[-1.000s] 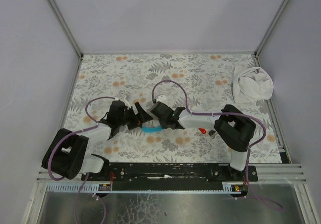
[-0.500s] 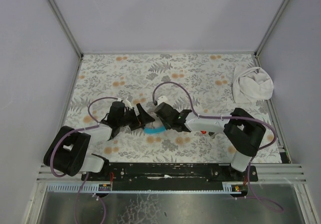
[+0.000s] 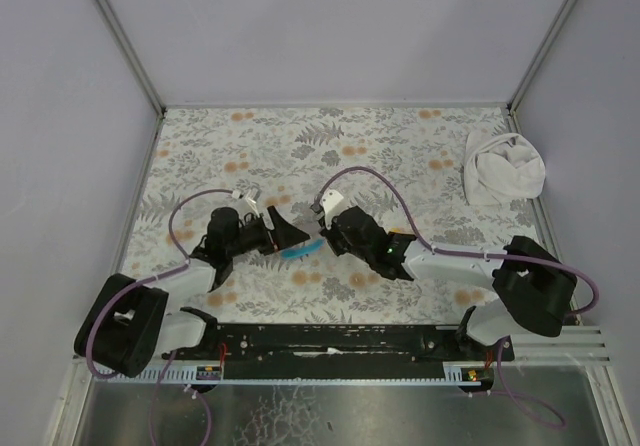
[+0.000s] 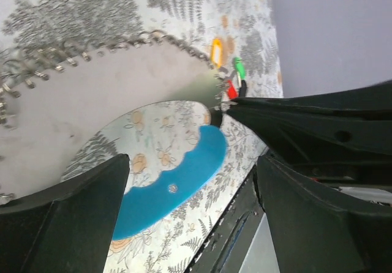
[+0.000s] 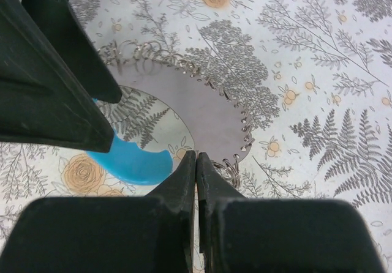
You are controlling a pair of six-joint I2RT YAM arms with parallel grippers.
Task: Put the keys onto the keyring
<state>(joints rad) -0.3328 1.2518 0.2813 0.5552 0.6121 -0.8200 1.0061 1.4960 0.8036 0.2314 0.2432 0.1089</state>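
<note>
The keyring is held up above the floral table, a wide grey crescent (image 4: 110, 95) edged with small wire loops, plus a light blue part (image 4: 177, 187). It also shows in the right wrist view (image 5: 202, 95) and its blue part shows from above (image 3: 300, 251). The keys lie close together beyond its grey end: yellow (image 4: 215, 48), green (image 4: 238, 68), red (image 4: 231, 89), black (image 4: 243, 88). My right gripper (image 5: 196, 157) is shut on the grey end of the keyring. My left gripper (image 4: 193, 224) is open wide, its fingers (image 4: 61, 224) either side of the blue part.
A white cloth bundle (image 3: 503, 166) lies at the back right. Grey walls close in the table on three sides. The black mounting rail (image 3: 350, 336) runs along the near edge. The two grippers (image 3: 305, 234) are almost touching mid-table.
Both grippers have risen, the right elbow moving right and the left elbow moving left. The grippers stay together at the keyring, whose blue part has shifted slightly away from me.
</note>
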